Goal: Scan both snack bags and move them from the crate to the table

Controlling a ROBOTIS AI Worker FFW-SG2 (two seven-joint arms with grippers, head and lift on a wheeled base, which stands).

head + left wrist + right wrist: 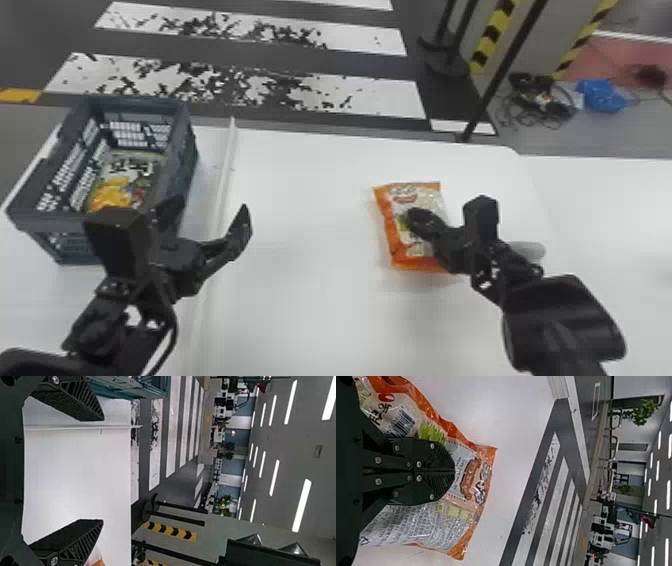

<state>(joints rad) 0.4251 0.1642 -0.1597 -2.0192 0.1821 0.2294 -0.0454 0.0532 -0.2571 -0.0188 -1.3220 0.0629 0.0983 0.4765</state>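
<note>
Head view: orange snack bag lies beneath right pincer.

Head view: dark flr w/ wide white stripes, blk paint-like patches worn into them; orange-yellow strip at far L. To the R, blk stand w/ round base, nr yellow/blk hazard tape & a slanted blk pole. Tangled cables lie just beside a blue heap, nr reddish flr area. Bkgd, L wrist view: ceiling lts in rows; R wrist view: green plant.
</note>
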